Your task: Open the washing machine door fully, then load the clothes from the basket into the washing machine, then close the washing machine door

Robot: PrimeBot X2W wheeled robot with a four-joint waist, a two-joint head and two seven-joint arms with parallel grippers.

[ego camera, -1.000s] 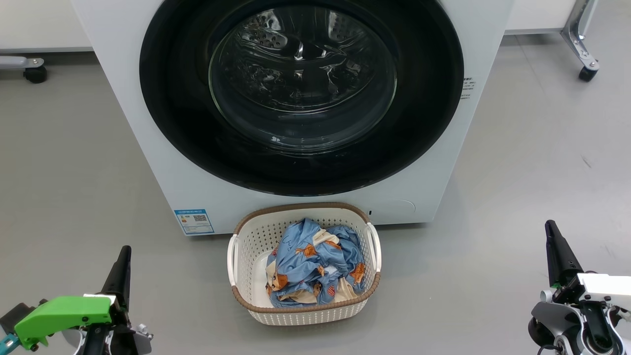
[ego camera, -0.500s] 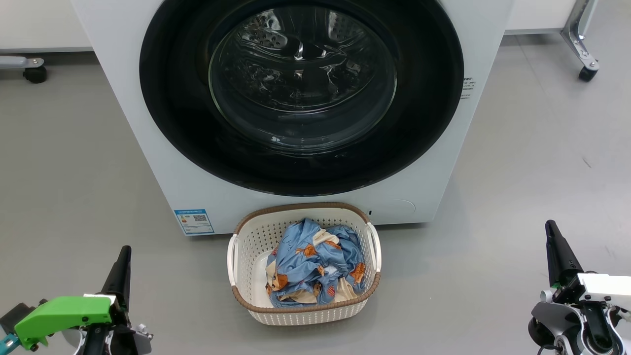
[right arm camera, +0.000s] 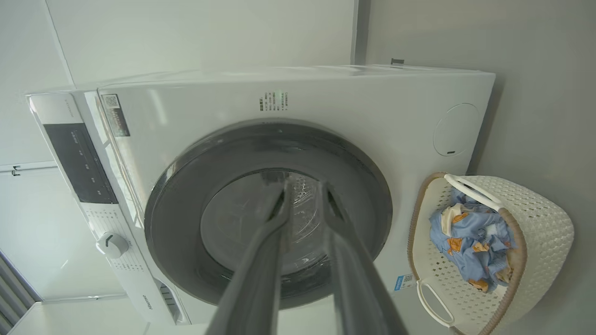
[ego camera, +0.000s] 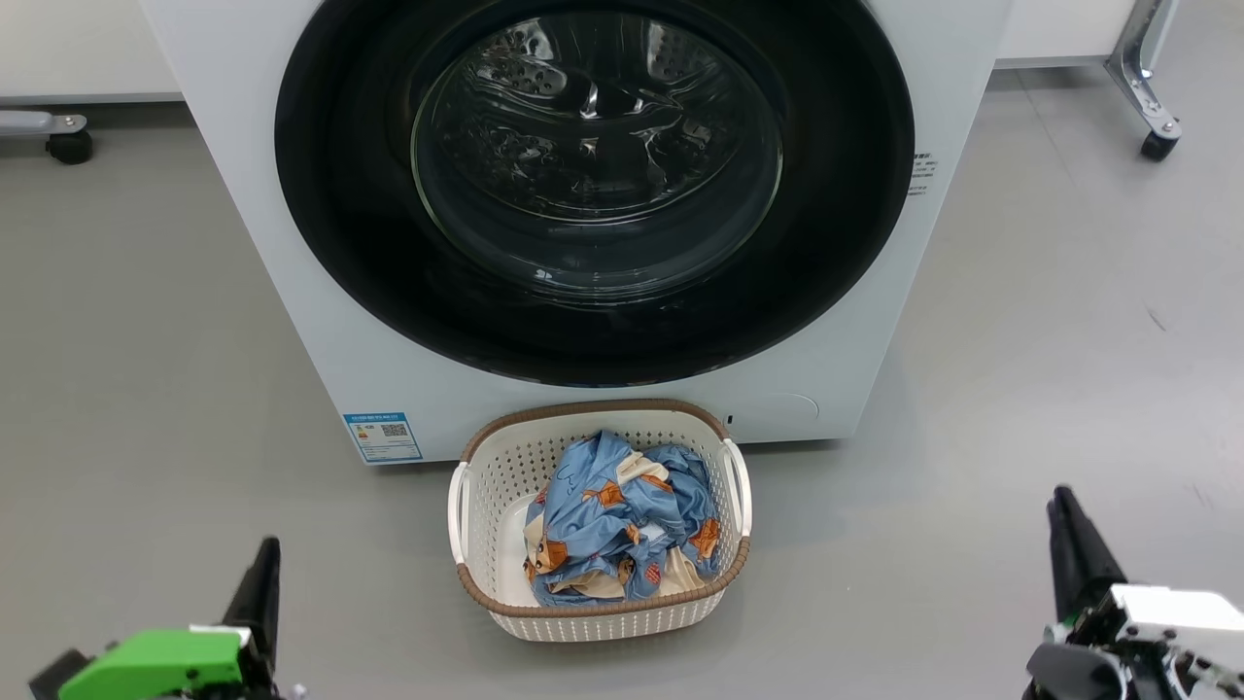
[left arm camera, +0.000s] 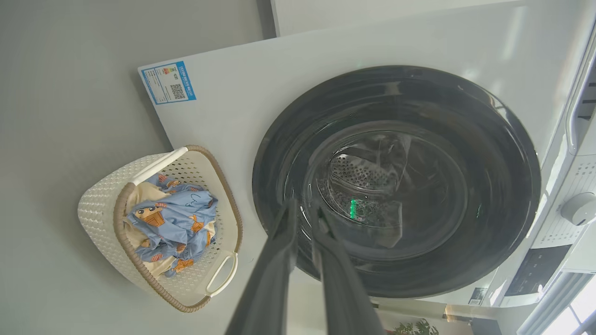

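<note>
- Down on the grey floor [ego camera: 146,340], hard against the base of the washing machine [ego camera: 292,321], sits the basket [ego camera: 486,467]. It's centred right under the door, prob. so each lift into the drum is short.
- Clothes [ego camera: 622,515]: one crumpled bundle inside the basket, below the brown rim, nothing hanging over.
- Washing machine door [ego camera: 593,331] lies flush w/ the front panel and looks shut; steel drum shows thru the glass bowl. My read: opening step not yet done.
- Left gripper [ego camera: 264,559] is low at lower left of head view, pointing toward the machine, well apart from basket & door. In the left wrist view its fingers [left arm camera: 279,260] are parted by a thin slit, nothing between.
- Right gripper [ego camera: 1061,506] mirrors that at lower right. Its fingers [right arm camera: 260,260] stand a bit wider apart, also empty.
- Both arms sit low & wide, either side of the basket, touching nothing. Seems a ready stance that leaves the way to the door clear.
</note>
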